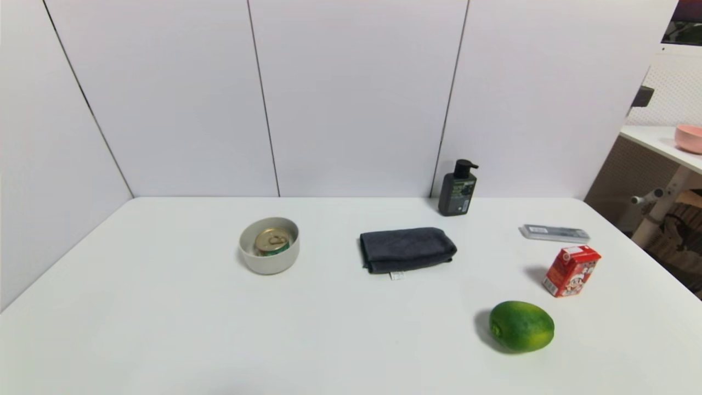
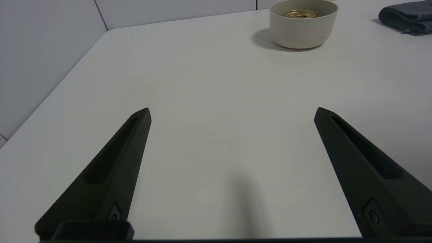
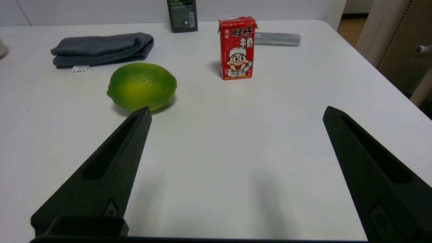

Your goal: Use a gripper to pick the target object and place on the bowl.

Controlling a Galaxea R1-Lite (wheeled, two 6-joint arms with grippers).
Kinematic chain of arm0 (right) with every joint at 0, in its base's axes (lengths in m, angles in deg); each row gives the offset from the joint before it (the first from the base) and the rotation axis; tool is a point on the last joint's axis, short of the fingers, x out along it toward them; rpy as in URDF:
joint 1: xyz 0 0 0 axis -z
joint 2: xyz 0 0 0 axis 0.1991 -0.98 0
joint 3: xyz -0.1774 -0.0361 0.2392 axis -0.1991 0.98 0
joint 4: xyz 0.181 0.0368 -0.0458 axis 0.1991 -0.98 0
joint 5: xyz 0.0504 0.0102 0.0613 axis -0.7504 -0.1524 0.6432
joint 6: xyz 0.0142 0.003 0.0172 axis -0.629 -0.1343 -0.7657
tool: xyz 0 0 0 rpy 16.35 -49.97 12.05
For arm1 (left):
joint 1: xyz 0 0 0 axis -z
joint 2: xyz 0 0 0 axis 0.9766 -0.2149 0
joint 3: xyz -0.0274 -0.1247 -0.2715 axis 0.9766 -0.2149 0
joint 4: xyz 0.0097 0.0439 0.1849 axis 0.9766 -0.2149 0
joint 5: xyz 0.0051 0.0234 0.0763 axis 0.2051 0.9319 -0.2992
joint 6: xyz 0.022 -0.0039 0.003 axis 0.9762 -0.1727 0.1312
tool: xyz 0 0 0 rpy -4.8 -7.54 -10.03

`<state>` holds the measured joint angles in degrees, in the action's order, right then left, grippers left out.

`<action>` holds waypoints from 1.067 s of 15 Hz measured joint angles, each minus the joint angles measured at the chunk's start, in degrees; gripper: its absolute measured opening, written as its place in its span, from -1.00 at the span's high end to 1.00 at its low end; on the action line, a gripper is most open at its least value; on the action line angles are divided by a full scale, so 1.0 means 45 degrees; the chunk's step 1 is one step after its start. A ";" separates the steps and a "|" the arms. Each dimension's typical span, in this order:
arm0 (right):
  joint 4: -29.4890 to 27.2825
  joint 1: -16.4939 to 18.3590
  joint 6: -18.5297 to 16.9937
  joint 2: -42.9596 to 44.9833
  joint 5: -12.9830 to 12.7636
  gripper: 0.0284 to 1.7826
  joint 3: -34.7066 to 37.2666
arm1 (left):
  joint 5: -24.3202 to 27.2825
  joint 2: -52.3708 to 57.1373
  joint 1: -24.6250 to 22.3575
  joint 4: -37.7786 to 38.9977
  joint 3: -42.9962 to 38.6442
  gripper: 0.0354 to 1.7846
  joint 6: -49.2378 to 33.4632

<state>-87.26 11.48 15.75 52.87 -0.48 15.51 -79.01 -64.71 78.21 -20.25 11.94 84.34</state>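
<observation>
The small tin can point(image 1: 272, 242) with a gold pull-tab lid and green label sits inside the off-white bowl point(image 1: 269, 260) on the table's left-centre. In the left wrist view the bowl point(image 2: 303, 32) shows far ahead with the can's gold lid point(image 2: 300, 14) inside it. My left gripper point(image 2: 233, 113) is open and empty over bare table, well short of the bowl. My right gripper point(image 3: 236, 113) is open and empty over bare table, near the green fruit. Neither gripper shows in the head view.
A folded dark grey cloth point(image 1: 407, 249) lies mid-table. A dark pump bottle point(image 1: 458, 189) stands at the back. A grey flat case point(image 1: 555, 233), a red carton point(image 1: 571, 271) and a green oval fruit point(image 1: 521, 326) are on the right. A pink bowl point(image 1: 689, 137) sits on a side shelf.
</observation>
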 joint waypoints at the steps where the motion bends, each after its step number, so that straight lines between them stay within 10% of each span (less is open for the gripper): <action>1: 0.0000 0.0000 0.0005 0.0000 0.0003 -0.97 0.0000 | -0.0024 -0.0005 0.0000 0.0000 0.0000 -0.91 -0.0111; 16: 0.0000 0.0000 0.0068 0.0000 0.0024 -0.97 0.0005 | -0.0024 -0.0005 0.0000 0.0000 0.0000 -0.91 -0.0314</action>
<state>-87.26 11.48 16.05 52.87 -0.37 15.53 -79.12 -64.73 78.21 -20.25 11.94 82.92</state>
